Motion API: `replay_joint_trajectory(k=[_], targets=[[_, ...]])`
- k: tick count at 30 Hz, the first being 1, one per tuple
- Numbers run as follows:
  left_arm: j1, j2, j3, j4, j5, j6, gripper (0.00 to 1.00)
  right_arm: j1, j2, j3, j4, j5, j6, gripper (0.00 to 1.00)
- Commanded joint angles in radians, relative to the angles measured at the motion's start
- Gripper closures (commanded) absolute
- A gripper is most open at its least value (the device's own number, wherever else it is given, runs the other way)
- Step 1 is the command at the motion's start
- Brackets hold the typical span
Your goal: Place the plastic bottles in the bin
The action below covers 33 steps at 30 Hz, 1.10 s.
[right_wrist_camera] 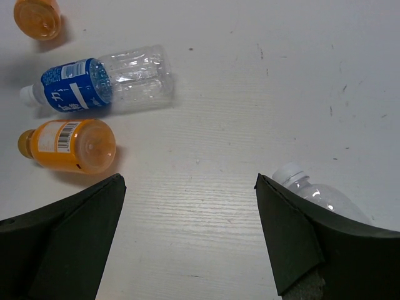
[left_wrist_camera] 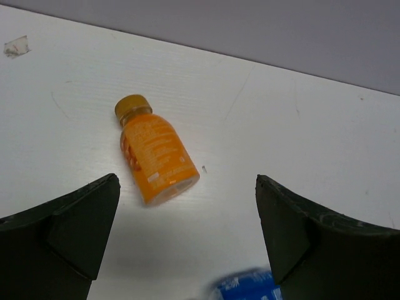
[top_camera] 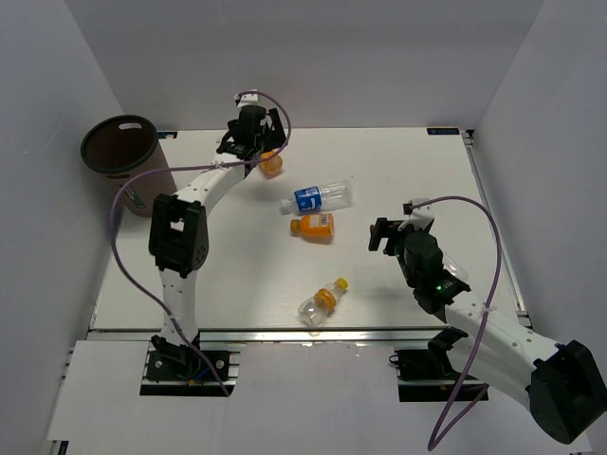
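The bin (top_camera: pixel 119 147) stands at the far-left corner of the surface (top_camera: pixel 408 180). The blue-label bottle (top_camera: pixel 317 197) lies mid-surface, long axis crosswise, cap pointing left; it looks empty, light, crushable, best pinched mid-body. The full orange bottle (left_wrist_camera: pixel 156 159), probably heavier, lies under the left fingers (left_wrist_camera: pixel 69 231), cap pointing away. Left and right fingers (right_wrist_camera: pixel 69 237) gape wide, holding nothing.

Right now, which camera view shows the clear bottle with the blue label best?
The right wrist view: the blue-label bottle lies whole and close, white cap to base, label sharp. In the top external view the bottle is whole but small. The left wrist view catches only a blurred blue patch at its bottom edge.
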Motion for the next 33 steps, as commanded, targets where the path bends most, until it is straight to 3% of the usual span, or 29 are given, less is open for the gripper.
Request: replay_joint_trajectory(k=[1,2,5,12,17,18,19,24,29,33], targets=[[0.011,0.110,0.191,-0.153,-0.042,0.016,0.02,0.001,-0.002,0.018,0.032,0.065,-0.030,0.11],[0.014,0.188,0.296,-0.216,-0.038,0.010,0.02,0.001,-0.004,0.017,0.034,0.074,-0.033,0.11],[0.023,0.276,0.392,-0.269,-0.037,-0.016,0.02,0.000,-0.001,0.009,0.041,0.089,-0.041,0.11],[0.041,0.329,0.308,-0.183,-0.043,-0.063,0.02,-0.003,0.013,0.012,0.040,0.099,-0.042,0.11],[0.052,0.375,0.343,-0.195,-0.008,-0.069,0.03,-0.003,0.028,0.012,0.048,0.091,-0.042,0.11],[0.052,0.375,0.345,-0.197,0.000,-0.067,0.07,-0.003,0.030,0.014,0.048,0.088,-0.041,0.11],[0.054,0.370,0.345,-0.197,0.009,-0.064,0.18,-0.003,0.031,0.014,0.049,0.086,-0.041,0.11],[0.055,0.228,0.259,-0.149,0.006,-0.001,0.46,-0.003,0.028,0.015,0.048,0.071,-0.039,0.11],[0.057,-0.055,0.166,-0.128,-0.055,0.083,0.58,-0.003,0.024,0.012,0.049,0.017,-0.035,0.11],[0.069,-0.322,-0.073,-0.010,-0.242,0.163,0.56,-0.002,0.022,0.021,0.012,-0.010,-0.041,0.11]])
